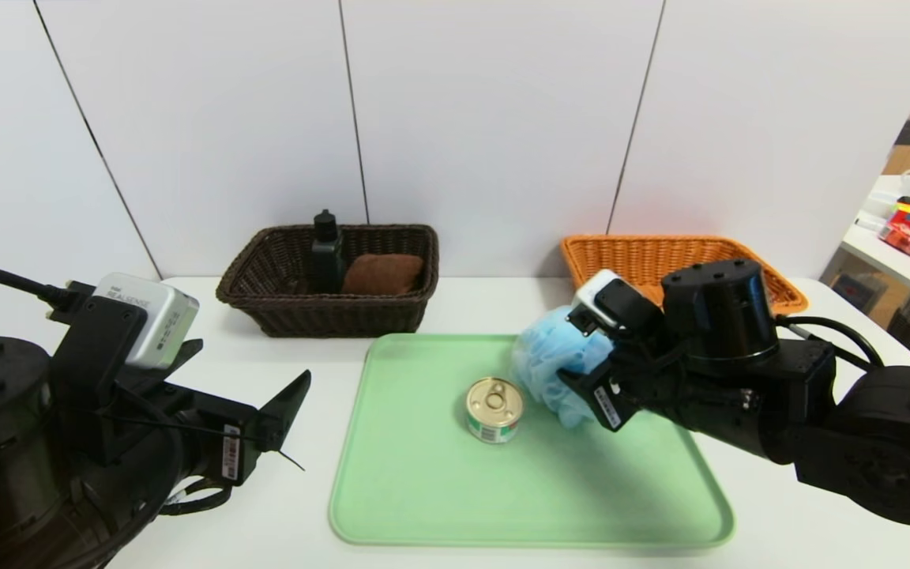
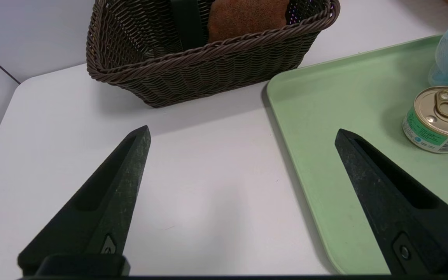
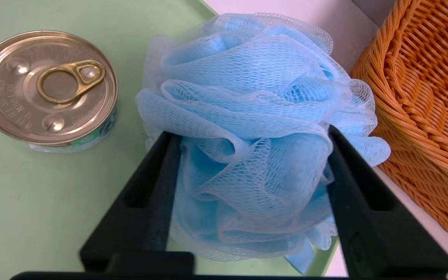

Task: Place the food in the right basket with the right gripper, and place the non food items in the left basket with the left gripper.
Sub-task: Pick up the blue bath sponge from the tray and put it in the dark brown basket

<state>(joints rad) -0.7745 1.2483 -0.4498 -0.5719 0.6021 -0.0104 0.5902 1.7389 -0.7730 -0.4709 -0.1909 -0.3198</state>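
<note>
Blue pouf point(image 3: 255, 128) between right hand's point(image 3: 247, 136) fingers point(image 3: 146, 194).

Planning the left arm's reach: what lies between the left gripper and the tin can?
Only bare white table and bare green tray, as the left wrist view shows. The left gripper hangs open over the table; the tin can sits on the tray.

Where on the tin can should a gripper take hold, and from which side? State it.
Grip the tin can across its short round side wall, coming from above. It stands upright on the green tray, squat and low, so fingers can straddle it. Keep off the blue pouf close beside it, which the right gripper now flanks.
</note>
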